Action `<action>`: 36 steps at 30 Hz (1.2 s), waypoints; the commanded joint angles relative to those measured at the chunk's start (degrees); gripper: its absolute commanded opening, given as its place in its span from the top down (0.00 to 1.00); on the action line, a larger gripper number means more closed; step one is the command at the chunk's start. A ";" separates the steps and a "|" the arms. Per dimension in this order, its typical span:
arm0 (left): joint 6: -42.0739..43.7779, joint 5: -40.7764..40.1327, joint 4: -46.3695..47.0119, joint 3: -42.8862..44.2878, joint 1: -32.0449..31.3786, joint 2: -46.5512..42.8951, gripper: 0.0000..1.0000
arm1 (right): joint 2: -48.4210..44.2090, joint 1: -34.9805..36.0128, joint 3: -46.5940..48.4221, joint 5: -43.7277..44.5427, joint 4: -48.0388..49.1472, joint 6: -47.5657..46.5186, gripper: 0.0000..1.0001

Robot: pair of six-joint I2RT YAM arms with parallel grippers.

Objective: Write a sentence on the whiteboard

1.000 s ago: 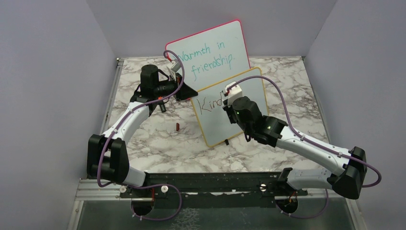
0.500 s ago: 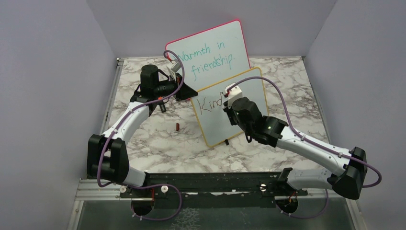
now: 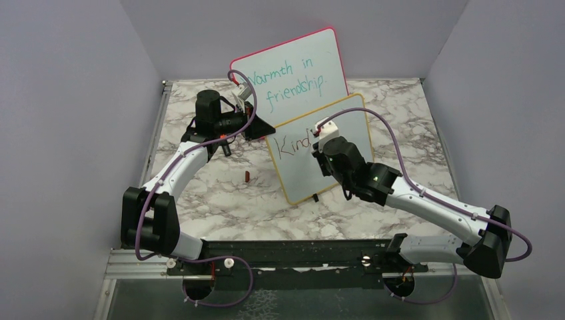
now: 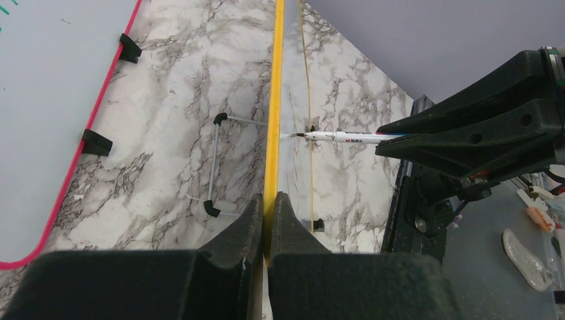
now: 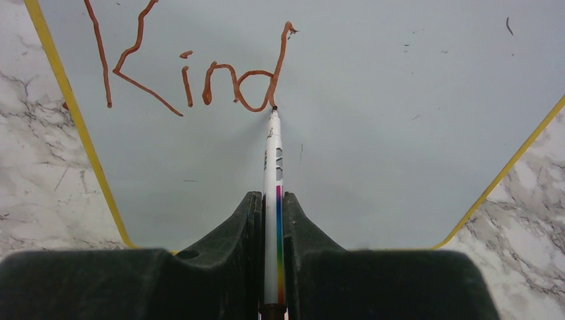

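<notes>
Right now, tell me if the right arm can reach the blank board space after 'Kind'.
Probably yes: the right gripper holds the marker with its tip at the end of the writing, and the whiteboard beside it is bare, nothing in between.

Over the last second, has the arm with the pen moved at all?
Yes, slightly: the right gripper with its pen has crept downward across the whiteboard, still at the end of the written "Kind" in the top view.

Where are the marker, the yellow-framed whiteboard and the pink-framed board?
marker [image 5: 272,153]: right wrist view, white barrel.
whiteboard [image 5: 400,133]: right wrist view, bare writing surface.
pink-framed board [image 3: 326,52]: top external view, bare upper right corner.
</notes>
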 commanded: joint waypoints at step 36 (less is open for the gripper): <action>2.28 1.35 -4.14 -0.09 -1.31 1.22 1.00 | -0.58 -1.41 -0.60 2.78 7.58 -1.34 0.99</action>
